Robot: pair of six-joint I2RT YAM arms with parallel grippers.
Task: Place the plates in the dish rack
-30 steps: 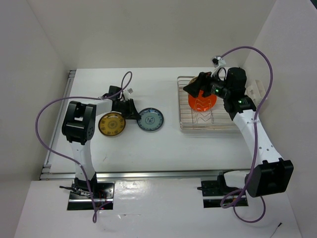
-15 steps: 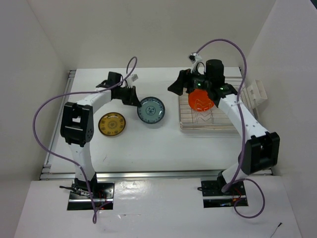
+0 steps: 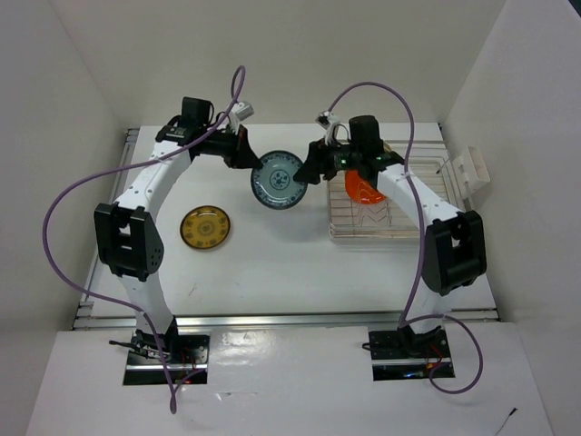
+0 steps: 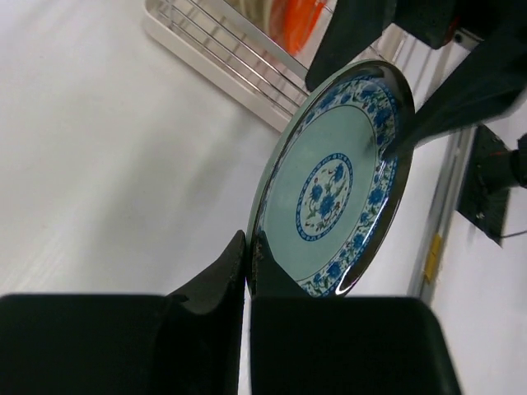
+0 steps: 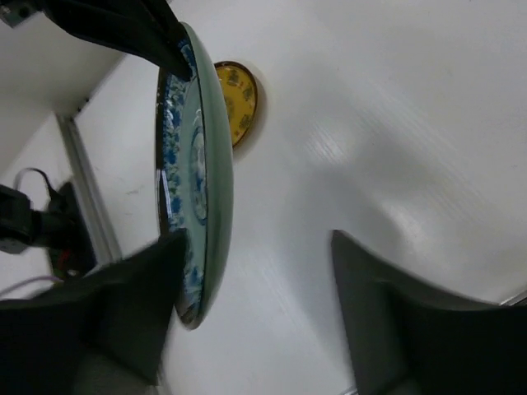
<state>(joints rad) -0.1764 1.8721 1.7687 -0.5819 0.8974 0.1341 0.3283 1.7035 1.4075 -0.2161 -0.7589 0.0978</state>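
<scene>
Far left: patterned yellow-brown round plate (image 3: pixel 204 227) lies flat on the white table (image 3: pixel 272 263), well apart from the action.

Left hand (image 4: pixel 247 247) is clamped tight on the near rim of the blue-grey patterned round plate (image 3: pixel 277 180). The plate is held on edge in the air between the arms, short of the rack.

Right hand (image 3: pixel 313 168) is spread wide, holding nothing, fingers seemingly straddling the plate's opposite rim.

Looks like a handover. Right should close squarely on the rim before left lets go, else the plate drops.

Further right: plain bright orange plate (image 3: pixel 363 189) stands in the silver wire dish rack (image 3: pixel 399 227), taking one slot, so aim for a free divider beside it. Small white slotted holder (image 3: pixel 470 168) sits beyond, off the route.
</scene>
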